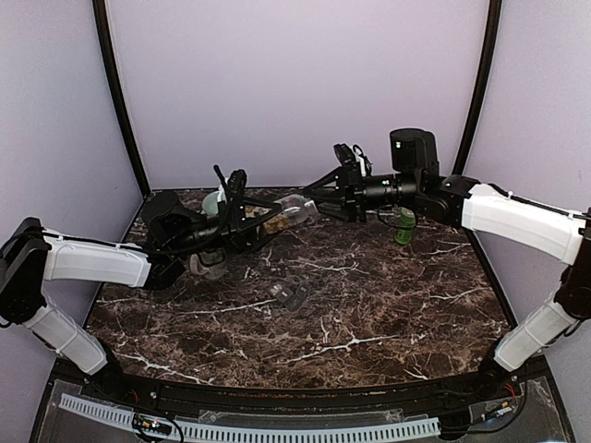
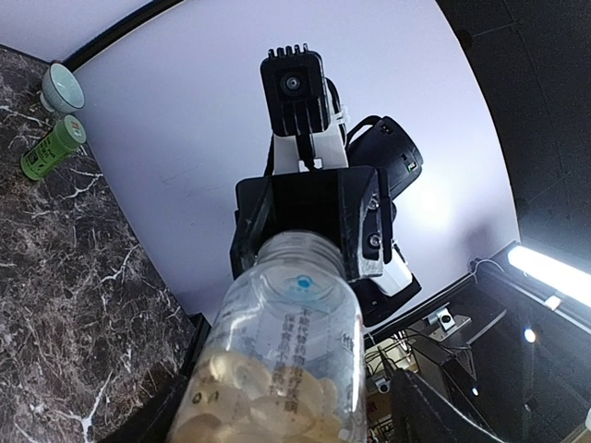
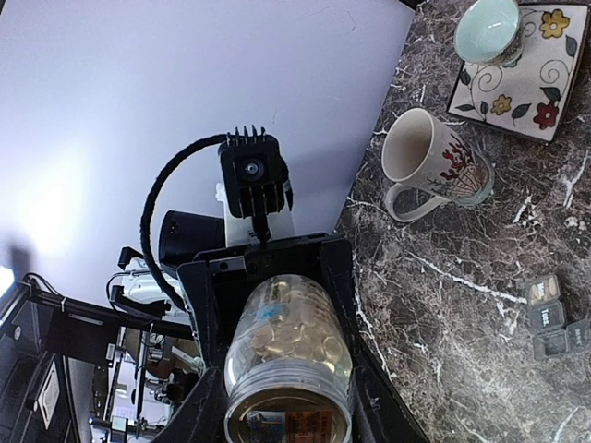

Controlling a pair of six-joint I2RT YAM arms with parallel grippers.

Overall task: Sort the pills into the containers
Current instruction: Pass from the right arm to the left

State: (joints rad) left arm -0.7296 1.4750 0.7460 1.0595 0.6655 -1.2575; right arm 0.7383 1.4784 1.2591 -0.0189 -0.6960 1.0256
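A clear pill jar (image 1: 288, 213) hangs in the air over the back of the table, held by the neck end. Tan-yellow pills (image 2: 268, 388) fill its lower part and also show in the right wrist view (image 3: 295, 337). My left gripper (image 1: 251, 219) is closing on the jar's base end (image 3: 277, 295). My right gripper (image 1: 312, 203) is shut on the threaded neck end (image 2: 297, 247). The dark grey compartment strip (image 1: 291, 295) lies on the marble below, apart from both grippers, and also shows in the right wrist view (image 3: 552, 329).
A white patterned mug (image 3: 429, 161) stands near the back left, beside a pale teal bowl (image 3: 488, 28) on a floral plate (image 3: 540, 88). A green bottle (image 1: 404, 226) stands at the back right. The back wall is close behind both arms.
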